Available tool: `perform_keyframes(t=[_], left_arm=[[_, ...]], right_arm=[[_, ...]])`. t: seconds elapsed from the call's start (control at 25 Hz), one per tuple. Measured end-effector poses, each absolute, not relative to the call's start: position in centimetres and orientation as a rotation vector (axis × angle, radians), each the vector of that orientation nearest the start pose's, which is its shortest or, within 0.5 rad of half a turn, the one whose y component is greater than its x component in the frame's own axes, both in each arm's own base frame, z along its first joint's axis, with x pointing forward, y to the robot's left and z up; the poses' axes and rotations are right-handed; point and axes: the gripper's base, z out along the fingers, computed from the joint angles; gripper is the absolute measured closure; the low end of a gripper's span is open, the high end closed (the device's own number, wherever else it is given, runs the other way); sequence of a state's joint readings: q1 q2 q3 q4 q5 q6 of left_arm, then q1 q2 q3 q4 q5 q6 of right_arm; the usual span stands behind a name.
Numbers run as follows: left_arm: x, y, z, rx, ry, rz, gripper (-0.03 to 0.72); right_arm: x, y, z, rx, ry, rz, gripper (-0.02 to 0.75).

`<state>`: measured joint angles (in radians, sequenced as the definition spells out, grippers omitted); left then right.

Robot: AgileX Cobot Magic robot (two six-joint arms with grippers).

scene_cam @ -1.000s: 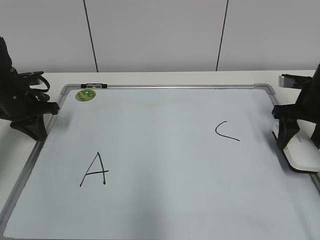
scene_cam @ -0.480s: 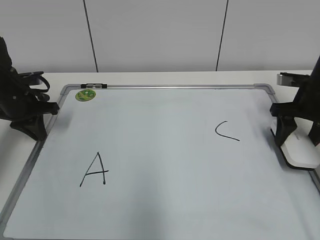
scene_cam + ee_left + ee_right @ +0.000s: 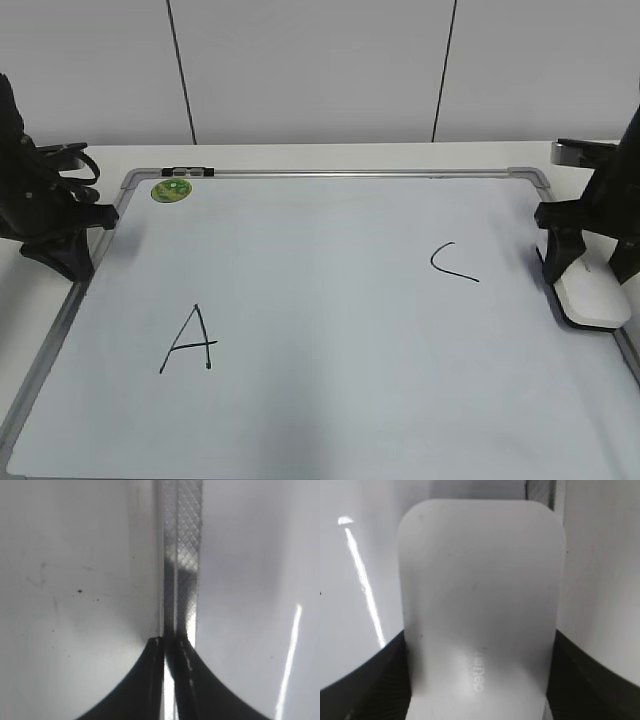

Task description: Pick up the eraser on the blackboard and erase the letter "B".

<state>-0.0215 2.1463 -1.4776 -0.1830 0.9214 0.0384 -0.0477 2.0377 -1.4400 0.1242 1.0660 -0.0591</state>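
left gripper [image 3: 68, 262] at 9 o'clock edge of exterior view, arm dark, pointing down, fingers [image 3: 155, 680] pressed together, nothing between them; right gripper [image 3: 590, 272] at 3 o'clock edge, pointing down, fingers [image 3: 370, 680] either side of the eraser [image 3: 480, 610], clamped on it

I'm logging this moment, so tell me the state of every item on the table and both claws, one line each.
eraser: flat at the blackboard's right edge, between the right claw's fingers.
blackboard: lying flat, showing only A and C.
letter A: intact.
letter C: intact.
green sticker: stuck at the top left corner.
right claw: straddling the eraser, grip unclear.
left claw: shut, over the frame's left edge.
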Motion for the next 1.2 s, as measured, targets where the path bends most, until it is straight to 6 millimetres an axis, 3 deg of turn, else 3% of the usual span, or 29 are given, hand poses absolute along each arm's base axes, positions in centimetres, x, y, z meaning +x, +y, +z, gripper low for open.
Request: perform_keyframes(t=[0.52,0.76,0.92,1.08,1.2], left_arm=[[41.4,-2.2,13.0,-0.068,3.063,-0.228,0.659],[41.4,-2.2,13.0,-0.068,3.063,-0.228,0.659],[41.4,-2.2,13.0,-0.068,3.063,-0.228,0.643],[41.5,-2.1,13.3,-0.049,3.066,-0.209,0.534],[41.8,-2.2,14.9,-0.035,3.027,-0.204,0.392]], right_arm=[[39.2,-1.1,15.5,0.062,3.158,0.142,0.214],[39.2,-1.0,15.1,0.071,3.182,0.161,0.133],[39.5,-1.0,15.9,0.065,3.182,0.164,0.116],[40.1,-1.0,17.3,0.056,3.183,0.169,0.113],[40.6,-1.0,18.3,0.053,3.161,0.168,0.113]])
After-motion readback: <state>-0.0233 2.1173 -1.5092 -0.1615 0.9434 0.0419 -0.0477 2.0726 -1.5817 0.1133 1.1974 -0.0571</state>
